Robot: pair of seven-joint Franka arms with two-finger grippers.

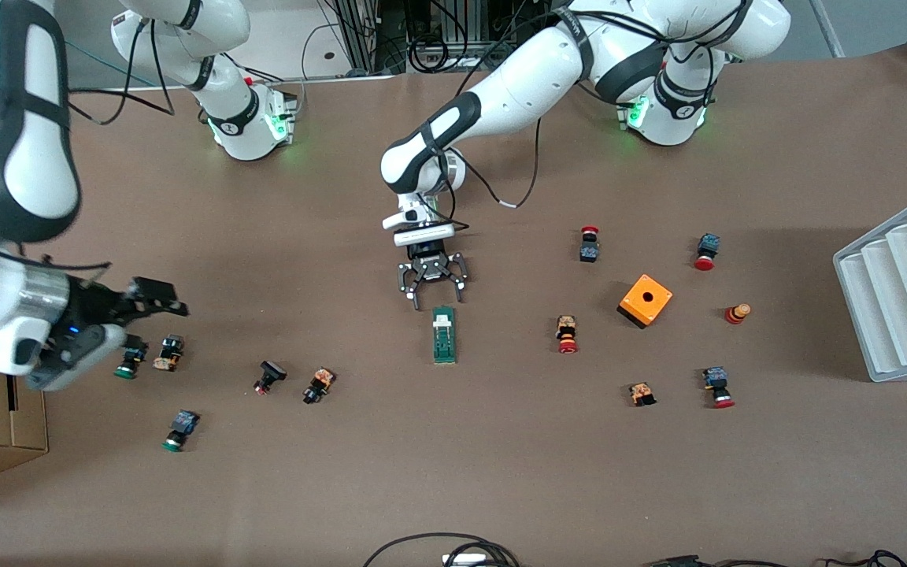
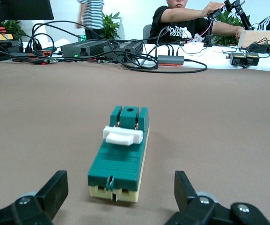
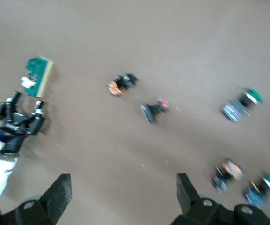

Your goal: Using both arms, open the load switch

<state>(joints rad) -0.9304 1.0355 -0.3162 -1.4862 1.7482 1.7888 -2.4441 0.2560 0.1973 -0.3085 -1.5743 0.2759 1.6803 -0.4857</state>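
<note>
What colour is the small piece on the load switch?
White, on the green load switch; clearest in the left wrist view.

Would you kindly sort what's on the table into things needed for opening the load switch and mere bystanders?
Needed: load switch; left gripper, open beside it; right gripper, open.
Bystanders: orange cube; push buttons; grey tray.

The load switch (image 1: 444,335) lies flat near the middle of the brown table (image 1: 453,472), its white piece at the end toward the robots' bases. The left gripper (image 1: 432,293) sits just beside that end, fingers spread, not touching it. The right gripper (image 1: 156,299), open, hangs over small push buttons (image 1: 148,354) at the right arm's end. An orange cube (image 1: 645,300) stands toward the left arm's end.
</note>
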